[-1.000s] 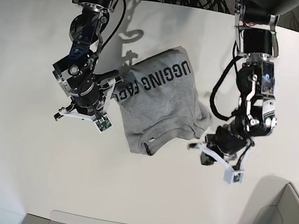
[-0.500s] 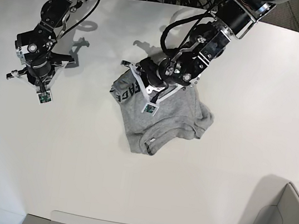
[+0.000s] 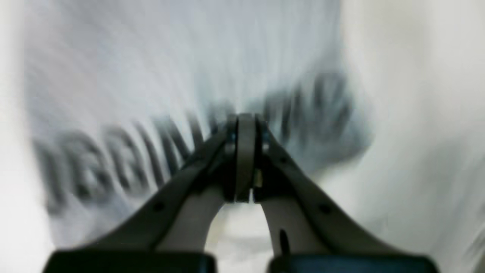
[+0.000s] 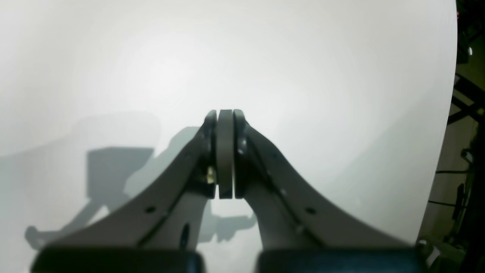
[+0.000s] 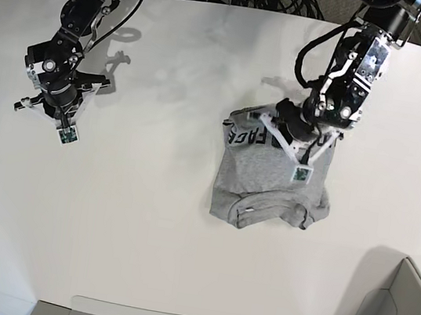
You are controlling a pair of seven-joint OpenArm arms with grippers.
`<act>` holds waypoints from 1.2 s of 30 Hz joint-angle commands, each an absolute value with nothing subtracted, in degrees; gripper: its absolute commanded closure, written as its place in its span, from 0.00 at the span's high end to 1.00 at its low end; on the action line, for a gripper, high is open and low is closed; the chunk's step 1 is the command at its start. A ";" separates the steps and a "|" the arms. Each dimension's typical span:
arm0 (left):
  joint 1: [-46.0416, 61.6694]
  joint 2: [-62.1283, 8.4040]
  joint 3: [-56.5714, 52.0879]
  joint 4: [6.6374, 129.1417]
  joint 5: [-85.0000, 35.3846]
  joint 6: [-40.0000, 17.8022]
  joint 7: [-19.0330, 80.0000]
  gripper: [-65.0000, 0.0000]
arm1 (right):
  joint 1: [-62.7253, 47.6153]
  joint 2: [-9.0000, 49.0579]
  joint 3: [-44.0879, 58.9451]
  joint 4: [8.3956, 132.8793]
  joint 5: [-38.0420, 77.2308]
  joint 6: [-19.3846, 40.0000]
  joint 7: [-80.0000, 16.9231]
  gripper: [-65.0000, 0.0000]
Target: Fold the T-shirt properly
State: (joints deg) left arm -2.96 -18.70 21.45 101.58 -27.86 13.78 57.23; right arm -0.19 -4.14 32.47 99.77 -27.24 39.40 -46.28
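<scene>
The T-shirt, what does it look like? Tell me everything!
The T-shirt is soft heather-grey cloth, folded into a bundle on the white table. Black letters show along its far edge, and the ribbed neck curls at the near edge. The left pincer is shut and sits right above it; it pinches no cloth.

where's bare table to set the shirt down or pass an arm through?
Free: the wide strip of table between the right end effector and the T-shirt; also the whole near side in front of the shirt, up to the grey bin at the near corner. Crowded: over the shirt, where the left end effector sits.
</scene>
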 commanded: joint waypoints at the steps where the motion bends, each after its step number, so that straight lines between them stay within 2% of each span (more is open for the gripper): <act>1: -4.35 -16.92 18.95 102.64 -27.74 13.58 54.81 0.00 | 0.75 -3.82 32.40 100.79 -27.21 40.00 -45.41 0.00; 3: -4.35 -12.88 15.69 100.88 -27.65 13.58 49.54 0.00 | 0.75 -3.82 32.40 100.79 -27.21 40.00 -45.41 0.00; 7: -5.85 -9.36 15.52 91.91 -27.56 13.58 39.43 0.00 | 0.66 -4.00 32.40 100.70 -27.30 40.00 -45.41 0.00; 15: -7.96 -7.25 16.84 71.78 -27.65 12.88 34.68 0.00 | -0.75 -3.56 32.40 100.79 -27.30 40.00 -45.41 0.00; 18: -7.96 -12.44 17.27 66.15 -27.91 11.38 34.68 0.00 | -0.92 -3.47 32.40 100.79 -27.30 40.00 -45.41 0.00; 21: -7.60 -18.33 16.57 62.55 -27.82 3.21 34.68 0.00 | -0.92 -3.47 32.40 100.79 -27.30 40.00 -45.41 0.00; 24: -7.87 -23.08 15.25 58.07 -27.65 -0.92 33.98 0.00 | -0.92 -3.74 32.40 100.79 -27.30 40.00 -45.41 0.00; 28: -7.96 -28.18 14.20 56.84 -27.65 -1.36 33.89 0.00 | -0.92 -4.00 32.40 100.88 -27.30 40.00 -45.41 0.00; 32: -8.04 -30.02 9.10 57.71 -27.65 -1.45 34.07 0.00 | -0.66 -4.70 32.31 100.97 -27.30 40.00 -45.41 0.00; 36: -7.52 -30.73 2.95 69.14 -27.65 -1.54 36.88 0.00 | -0.40 -4.79 32.40 101.14 -27.03 40.00 -45.41 0.00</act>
State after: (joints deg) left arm -6.52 -29.50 3.27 68.82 -27.92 -1.72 36.64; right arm -1.56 -5.28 32.38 99.92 -27.16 39.40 -46.41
